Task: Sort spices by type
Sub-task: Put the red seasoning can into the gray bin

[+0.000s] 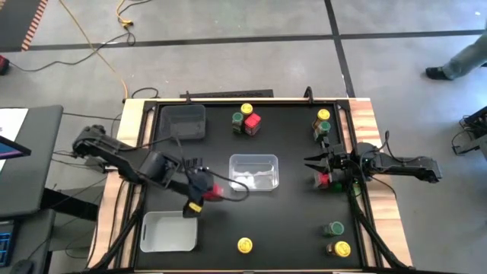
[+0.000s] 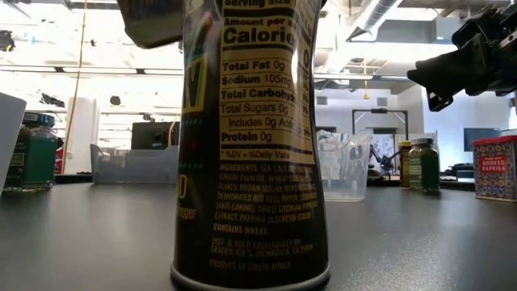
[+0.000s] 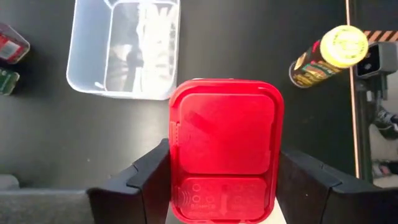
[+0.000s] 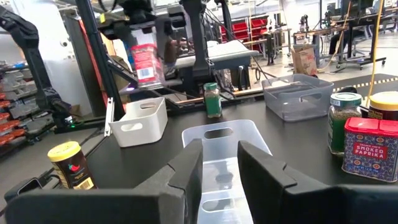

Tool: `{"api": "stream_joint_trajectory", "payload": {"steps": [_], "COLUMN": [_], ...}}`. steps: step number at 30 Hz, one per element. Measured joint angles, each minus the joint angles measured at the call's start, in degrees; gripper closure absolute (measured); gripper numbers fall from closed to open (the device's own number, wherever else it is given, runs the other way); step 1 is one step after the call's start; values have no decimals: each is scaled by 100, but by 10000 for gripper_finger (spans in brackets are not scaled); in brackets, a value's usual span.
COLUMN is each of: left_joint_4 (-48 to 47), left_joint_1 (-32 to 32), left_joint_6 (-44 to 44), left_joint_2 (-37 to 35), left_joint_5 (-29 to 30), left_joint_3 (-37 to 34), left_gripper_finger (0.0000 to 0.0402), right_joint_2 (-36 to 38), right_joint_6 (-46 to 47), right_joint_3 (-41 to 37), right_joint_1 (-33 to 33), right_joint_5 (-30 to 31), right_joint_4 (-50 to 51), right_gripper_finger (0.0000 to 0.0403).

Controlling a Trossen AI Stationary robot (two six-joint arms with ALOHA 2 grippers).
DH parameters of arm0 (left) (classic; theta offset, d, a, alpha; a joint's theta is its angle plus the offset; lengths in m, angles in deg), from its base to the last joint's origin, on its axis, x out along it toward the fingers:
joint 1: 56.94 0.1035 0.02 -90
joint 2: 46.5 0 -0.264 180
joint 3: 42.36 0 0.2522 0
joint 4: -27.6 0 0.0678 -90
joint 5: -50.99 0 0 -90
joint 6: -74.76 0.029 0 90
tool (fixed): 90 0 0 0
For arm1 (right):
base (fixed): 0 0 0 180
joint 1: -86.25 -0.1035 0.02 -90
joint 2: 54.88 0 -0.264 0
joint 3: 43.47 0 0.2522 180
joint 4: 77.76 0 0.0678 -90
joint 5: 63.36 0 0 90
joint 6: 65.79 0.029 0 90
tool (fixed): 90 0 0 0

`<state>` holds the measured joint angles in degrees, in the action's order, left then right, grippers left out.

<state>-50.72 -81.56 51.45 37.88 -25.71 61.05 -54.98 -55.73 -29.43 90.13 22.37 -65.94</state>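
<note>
- Above the black table (image 1: 289, 221), left of the clear plastic bin (image 1: 254, 171): your left gripper (image 3: 221, 186) is clamped on the squarish red-topped spice tin (image 3: 224, 146), lifted.
- Keep it level; carry it toward the red-topped jar (image 1: 252, 122) at the far edge, I'd judge.
- Right gripper (image 4: 219, 168) hangs empty, fingers apart, beside the right-hand jars.
- Yellow-lidded jar (image 1: 244, 244) stands near the front edge; grey concrete floor beyond, a person's leg visible.

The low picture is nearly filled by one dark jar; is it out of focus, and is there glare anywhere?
Low view: the close jar reads sharply, with bright streaks on its label; ceiling lights wash out the room behind. Left wrist view: the red-topped jar in the left gripper is slightly soft. High view: the clear bin shows white glare.
</note>
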Motion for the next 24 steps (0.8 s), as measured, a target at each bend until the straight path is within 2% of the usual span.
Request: {"api": "stream_joint_trajectory", "payload": {"steps": [6,15,20,24], "left_joint_4": [-260,-1156,-1054,-663], "left_joint_1": [-430,-1643,-2301,-2701], "left_joint_6": [-371,-1399,-2069,-2677], "left_joint_2": [9,-17,-325,-820], "left_joint_5": [48,29,205,254], "left_joint_3": [69,-116,-656,-1394], "left_gripper_finger": [181,180,180,180], "right_joint_2": [0,0,0,0], "right_joint_6": [0,0,0,0], "right_joint_3": [0,2,0,2], "right_joint_1": [2,2,2,1], "right_joint_5": [2,0,0,1], "right_joint_4": [0,0,0,-2], "right_gripper_finger": [271,271,271,271]}}
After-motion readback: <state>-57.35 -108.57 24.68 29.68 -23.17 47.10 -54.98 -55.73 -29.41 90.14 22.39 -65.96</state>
